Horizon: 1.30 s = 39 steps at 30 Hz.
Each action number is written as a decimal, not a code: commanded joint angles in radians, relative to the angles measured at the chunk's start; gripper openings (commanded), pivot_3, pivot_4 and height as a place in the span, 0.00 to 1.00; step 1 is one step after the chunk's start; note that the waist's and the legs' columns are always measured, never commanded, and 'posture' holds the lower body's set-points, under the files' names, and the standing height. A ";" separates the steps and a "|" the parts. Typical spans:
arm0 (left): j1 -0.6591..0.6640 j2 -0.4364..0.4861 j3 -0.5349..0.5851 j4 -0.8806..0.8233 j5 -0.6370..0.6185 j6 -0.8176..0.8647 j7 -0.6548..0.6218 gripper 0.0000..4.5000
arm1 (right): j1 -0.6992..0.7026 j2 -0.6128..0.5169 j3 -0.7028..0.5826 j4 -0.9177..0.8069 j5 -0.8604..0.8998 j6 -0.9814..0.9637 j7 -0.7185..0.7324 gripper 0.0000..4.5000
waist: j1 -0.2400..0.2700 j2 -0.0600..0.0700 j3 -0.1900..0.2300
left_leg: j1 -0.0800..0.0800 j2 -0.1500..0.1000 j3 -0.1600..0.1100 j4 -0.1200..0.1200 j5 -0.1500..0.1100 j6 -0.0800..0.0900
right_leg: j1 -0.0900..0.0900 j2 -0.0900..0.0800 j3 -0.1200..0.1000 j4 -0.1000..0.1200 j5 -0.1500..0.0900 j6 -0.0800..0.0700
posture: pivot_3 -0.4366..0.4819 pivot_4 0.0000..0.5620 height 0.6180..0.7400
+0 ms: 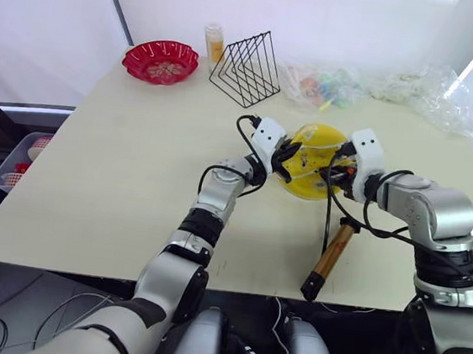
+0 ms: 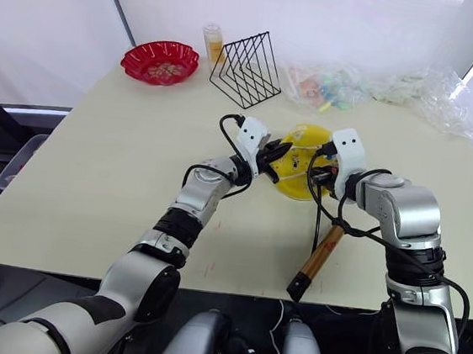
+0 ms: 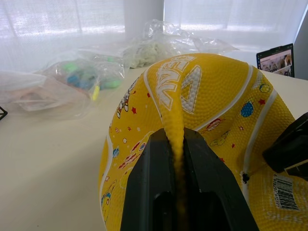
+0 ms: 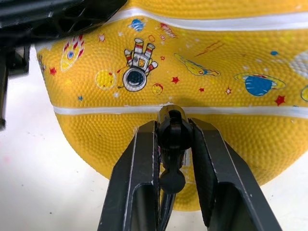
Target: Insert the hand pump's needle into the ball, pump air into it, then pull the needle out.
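A yellow ball (image 1: 311, 155) printed with space cartoons is held up soft and creased above the cream table (image 1: 117, 181). My left gripper (image 3: 175, 137) is shut on a raised fold of the ball's skin at its left side. My right gripper (image 4: 174, 126) is shut on the needle's black fitting (image 4: 171, 132), whose tip is pressed against the ball's white stripe (image 4: 250, 111); the metal pin itself is hidden. The hand pump (image 1: 331, 256), a gold-bronze cylinder, lies on the table near the front edge. Its black hose (image 1: 328, 205) runs up to my right gripper (image 1: 340, 168).
At the table's far side stand a red bowl (image 1: 160, 61), a small bottle (image 1: 213, 43), a black wire rack (image 1: 248, 68) and crumpled clear plastic bags (image 1: 415, 90). A basket (image 1: 18, 158) sits on the floor to the left of the table.
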 commanded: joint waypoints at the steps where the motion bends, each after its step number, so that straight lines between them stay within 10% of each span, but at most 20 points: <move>1: 0.017 -0.011 -0.041 0.036 0.019 0.023 -0.009 0.00 | -0.033 -0.030 0.048 -0.008 -0.019 -0.045 0.025 0.09 | -0.001 0.000 0.000 | 0.000 0.000 0.000 0.000 0.000 0.000 | 0.000 0.000 0.000 0.000 0.000 0.000 | 0.48 0.27 1.00; 16: 0.008 -0.013 -0.042 0.043 0.017 0.022 -0.010 0.00 | -0.211 -0.165 0.414 0.165 -0.211 -0.220 0.268 0.09 | -0.008 0.001 -0.001 | 0.002 0.000 0.000 0.002 0.000 0.000 | 0.002 0.000 0.000 0.001 0.000 0.000 | 0.48 0.27 1.00; 39: 0.015 -0.019 -0.044 0.041 0.015 0.025 -0.005 0.00 | -0.249 -0.045 0.478 0.427 -0.367 -0.268 0.361 0.09 | -0.012 0.000 -0.005 | 0.019 0.001 0.000 0.002 0.000 -0.001 | 0.018 0.002 0.001 0.001 0.000 0.000 | 0.48 0.27 1.00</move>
